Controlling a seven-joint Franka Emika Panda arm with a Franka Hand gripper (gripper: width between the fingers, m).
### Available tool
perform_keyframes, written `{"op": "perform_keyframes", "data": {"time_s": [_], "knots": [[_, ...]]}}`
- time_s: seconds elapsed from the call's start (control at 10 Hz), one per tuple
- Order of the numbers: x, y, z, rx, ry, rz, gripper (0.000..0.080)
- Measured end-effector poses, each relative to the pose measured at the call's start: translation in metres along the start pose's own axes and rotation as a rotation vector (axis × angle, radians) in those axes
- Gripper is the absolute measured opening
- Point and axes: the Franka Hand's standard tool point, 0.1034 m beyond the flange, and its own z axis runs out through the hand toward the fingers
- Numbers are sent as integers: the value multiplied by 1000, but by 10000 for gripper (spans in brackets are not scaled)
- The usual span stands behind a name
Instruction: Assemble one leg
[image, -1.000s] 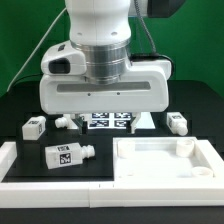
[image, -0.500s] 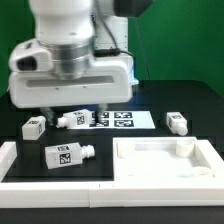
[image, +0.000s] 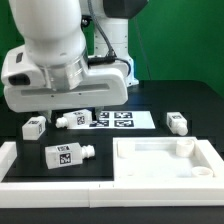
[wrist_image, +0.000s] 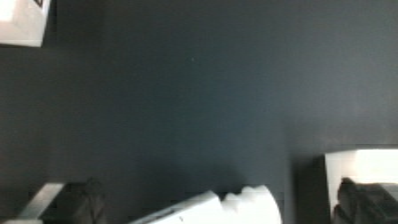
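Exterior view: the arm (image: 50, 45) hangs over the back of the black table (image: 190, 100), toward the exterior view's left, and its fingers show below the broad white wrist housing. Four legs lie loose on the table, each showing a square tag. The far-left leg (image: 33, 127) lies near the table's left edge. The leg beside the marker board (image: 72, 119) lies on its side, just at the left end of the marker board (image: 113, 119), right under the housing. The right leg (image: 177, 122) lies well apart, toward the right edge. The front leg (image: 67, 155) lies on its side near the front-left corner, just inside the white border rail (image: 10, 160). The white rimmed panel (image: 160, 170) lies flat at the front edge, right of centre.

Wrist view: the gripper (wrist_image: 217, 198) stands wide, its two dark fingers (wrist_image: 71, 205) far apart and holding nothing, above bare dark table. A white angular shape (wrist_image: 222, 208) shows between them; I cannot tell which part it is.
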Motion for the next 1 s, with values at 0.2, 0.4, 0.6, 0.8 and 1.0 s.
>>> {"op": "perform_keyframes", "data": {"time_s": [0.2, 0.4, 0.6, 0.8, 1.0], "knots": [[-29, 35, 14, 19, -195, 4, 649], [-44, 53, 16, 5, -367, 37, 649], [-43, 50, 24, 13, -468, 37, 649], [-40, 56, 31, 13, -464, 25, 649], [-50, 88, 52, 19, -509, 21, 649]]}}
